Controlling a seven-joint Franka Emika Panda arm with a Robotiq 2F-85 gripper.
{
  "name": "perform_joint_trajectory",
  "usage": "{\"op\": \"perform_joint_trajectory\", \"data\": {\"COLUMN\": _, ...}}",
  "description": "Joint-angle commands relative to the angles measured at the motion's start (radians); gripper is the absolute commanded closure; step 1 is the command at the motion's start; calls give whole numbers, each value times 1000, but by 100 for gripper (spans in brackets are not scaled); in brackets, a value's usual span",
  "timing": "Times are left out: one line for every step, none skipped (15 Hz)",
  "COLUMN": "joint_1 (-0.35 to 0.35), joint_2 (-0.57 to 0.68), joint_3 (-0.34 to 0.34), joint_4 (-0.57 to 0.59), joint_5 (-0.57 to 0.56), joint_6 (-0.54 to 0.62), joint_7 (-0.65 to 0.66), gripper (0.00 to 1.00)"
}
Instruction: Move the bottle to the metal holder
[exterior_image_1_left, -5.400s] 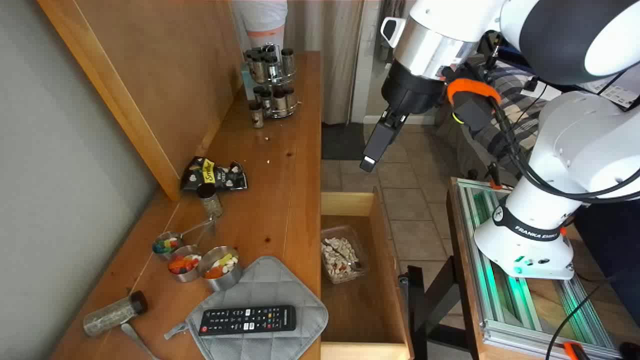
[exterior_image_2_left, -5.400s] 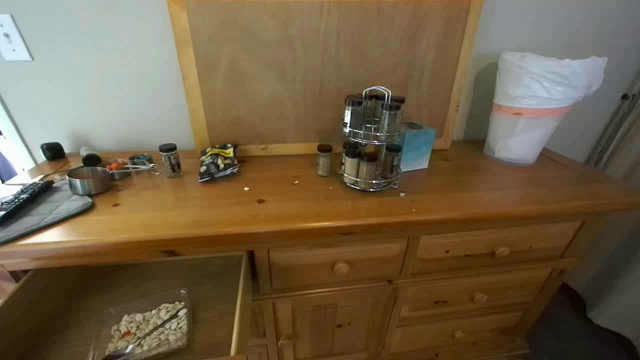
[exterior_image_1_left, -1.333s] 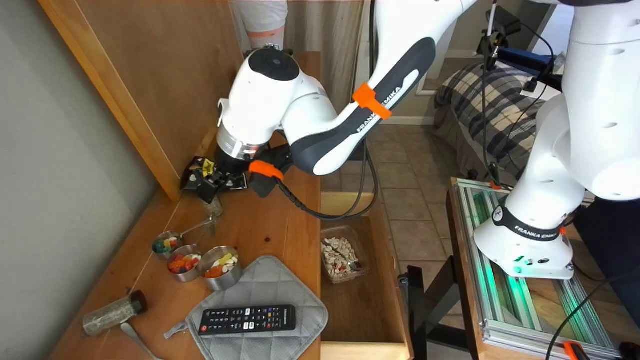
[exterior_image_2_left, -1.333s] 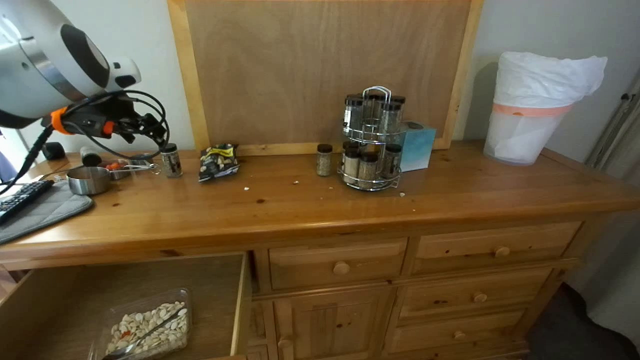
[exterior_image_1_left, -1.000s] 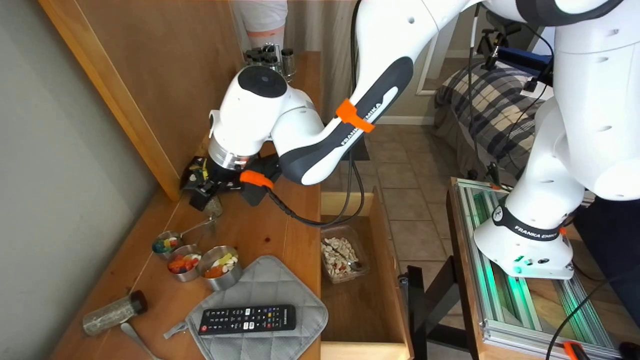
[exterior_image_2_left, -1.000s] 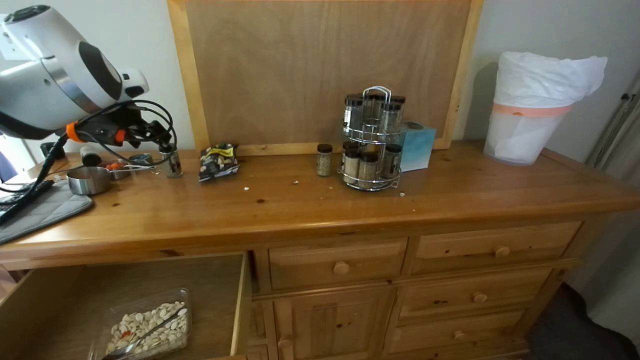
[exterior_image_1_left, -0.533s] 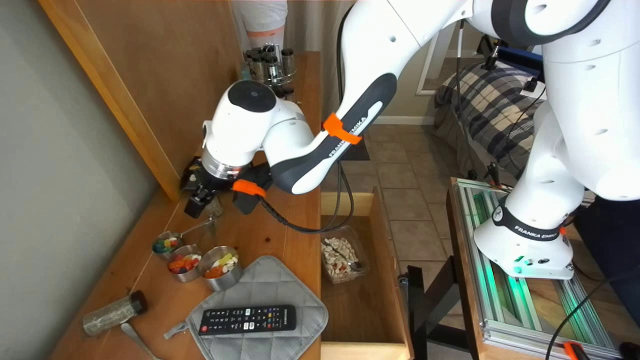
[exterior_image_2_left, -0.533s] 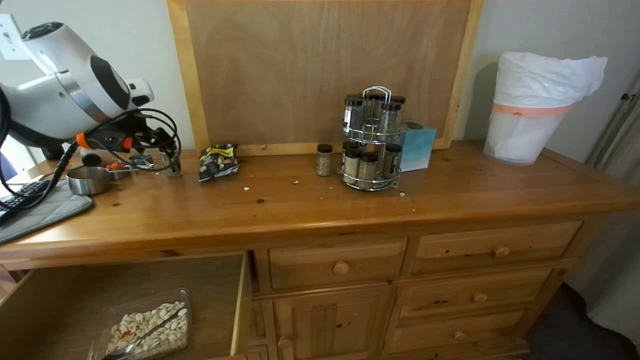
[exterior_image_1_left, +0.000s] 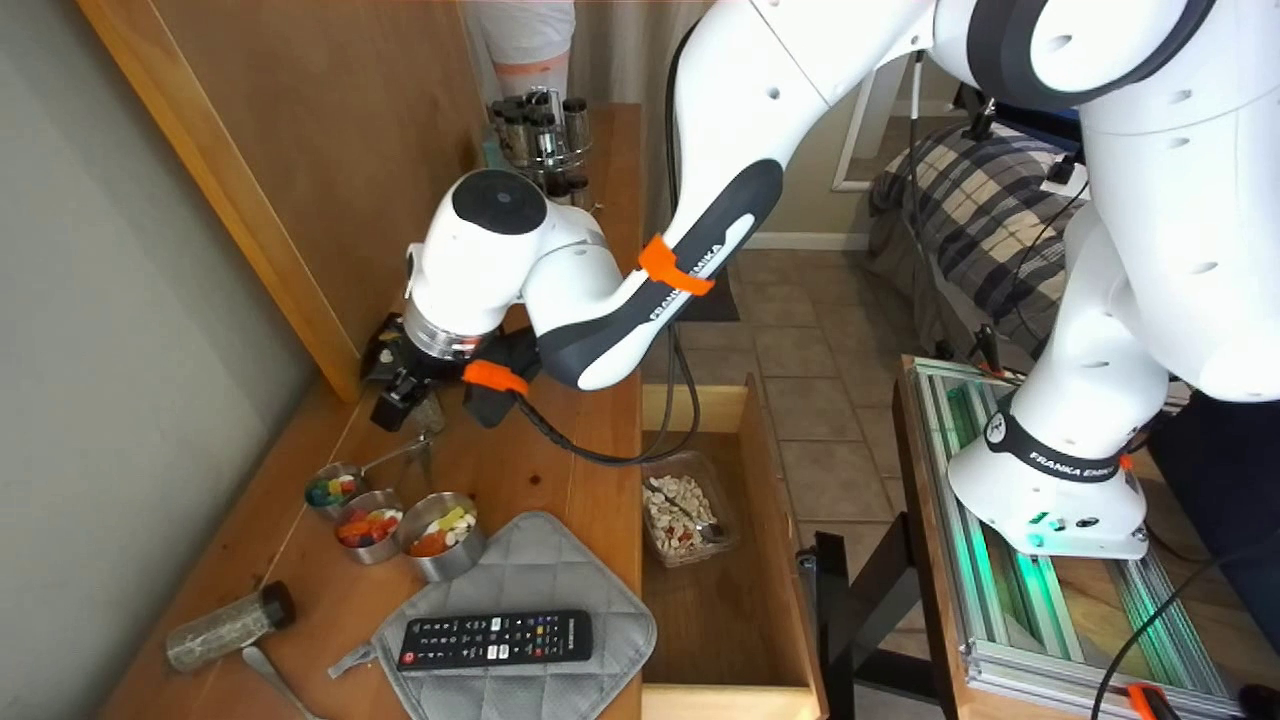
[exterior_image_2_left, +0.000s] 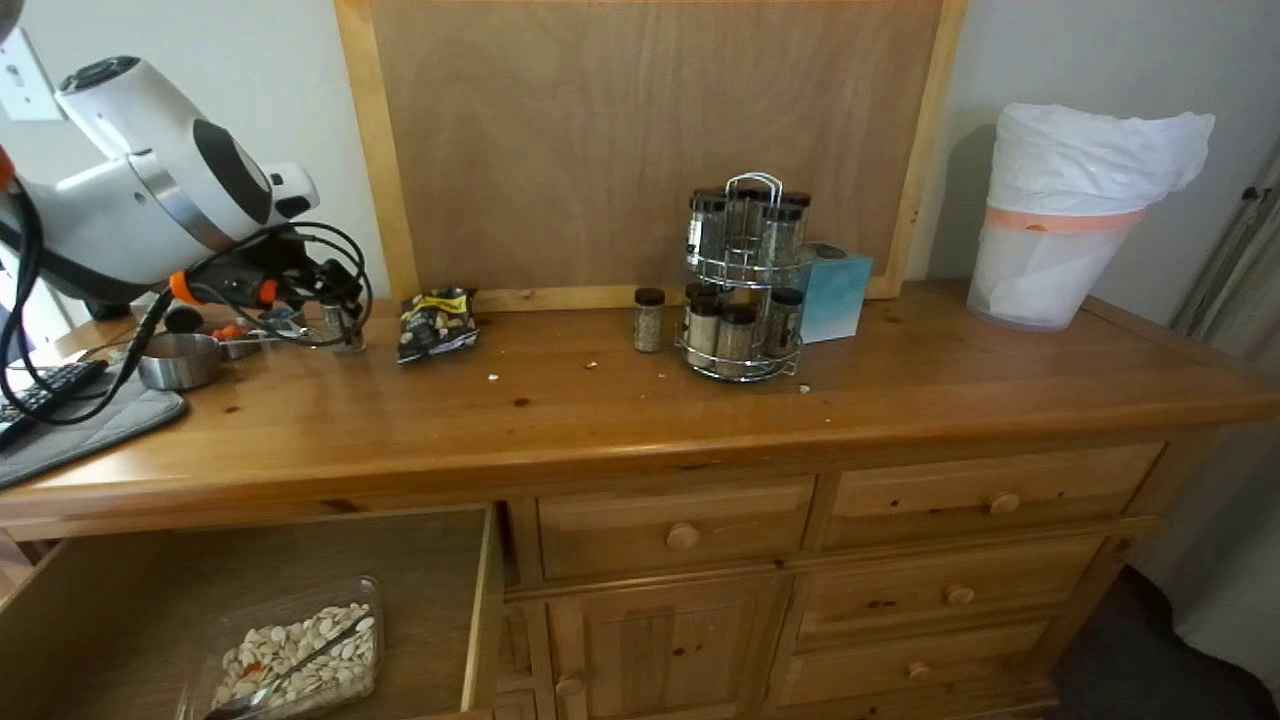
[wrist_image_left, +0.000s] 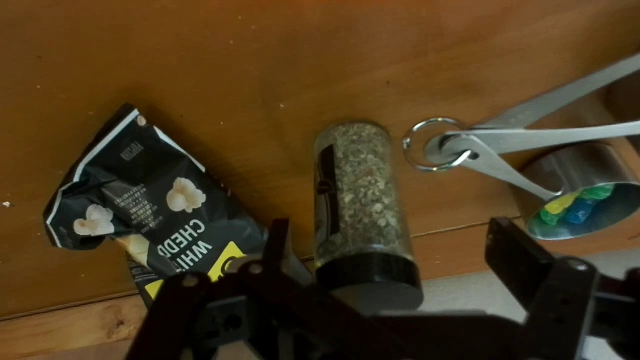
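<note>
The bottle (wrist_image_left: 365, 195) is a clear jar of dried herbs with a black lid, upright on the wooden counter; it shows partly hidden in both exterior views (exterior_image_1_left: 430, 412) (exterior_image_2_left: 347, 338). My gripper (wrist_image_left: 392, 237) is open around its lid end, one finger on each side, with a wider gap on the right in the wrist view. The gripper also shows over the jar in both exterior views (exterior_image_1_left: 393, 405) (exterior_image_2_left: 340, 290). The metal holder (exterior_image_2_left: 740, 272) is a two-tier chrome wire rack with several black-lidded jars, farther along the counter; my arm partly hides it in an exterior view (exterior_image_1_left: 562, 160).
A black popcorn bag (wrist_image_left: 165, 200) lies beside the bottle. Metal measuring cups (exterior_image_1_left: 445, 560) with candy stand on the other side, their ringed handles near it. Another jar (exterior_image_2_left: 648, 322) and a blue box (exterior_image_2_left: 838, 295) stand by the holder. A drawer (exterior_image_2_left: 482, 610) is open below.
The arm has come from above the floor to over the counter. In the last second the gripper has lowered and shifted over the bottle, slowing at the end. The bottle has not moved.
</note>
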Motion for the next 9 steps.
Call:
{"op": "perform_joint_trajectory", "data": {"joint_1": 34, "joint_2": 17, "joint_3": -33, "joint_4": 30, "joint_5": -13, "joint_6": -12, "joint_7": 42, "gripper": 0}}
{"op": "perform_joint_trajectory", "data": {"joint_1": 37, "joint_2": 18, "joint_3": -39, "joint_4": 30, "joint_5": -11, "joint_6": -10, "joint_7": 48, "gripper": 0}}
{"op": "perform_joint_trajectory", "data": {"joint_1": 44, "joint_2": 19, "joint_3": -48, "joint_4": 30, "joint_5": -13, "joint_6": -8, "joint_7": 56, "gripper": 0}}
{"op": "perform_joint_trajectory", "data": {"joint_1": 50, "joint_2": 21, "joint_3": -56, "joint_4": 31, "joint_5": -13, "joint_6": -4, "joint_7": 67, "gripper": 0}}
{"op": "perform_joint_trajectory", "data": {"joint_1": 60, "joint_2": 22, "joint_3": -71, "joint_4": 33, "joint_5": -18, "joint_6": 0, "joint_7": 83, "gripper": 0}}
{"op": "perform_joint_trajectory", "data": {"joint_1": 64, "joint_2": 23, "joint_3": -78, "joint_4": 34, "joint_5": -16, "joint_6": 4, "joint_7": 93, "gripper": 2}}
{"op": "perform_joint_trajectory", "data": {"joint_1": 70, "joint_2": 25, "joint_3": -87, "joint_4": 35, "joint_5": -14, "joint_6": 8, "joint_7": 104, "gripper": 9}}
{"op": "perform_joint_trajectory", "data": {"joint_1": 74, "joint_2": 28, "joint_3": -92, "joint_4": 36, "joint_5": -12, "joint_6": 9, "joint_7": 112, "gripper": 16}}
{"op": "perform_joint_trajectory", "data": {"joint_1": 78, "joint_2": 31, "joint_3": -98, "joint_4": 38, "joint_5": -11, "joint_6": 10, "joint_7": 119, "gripper": 27}}
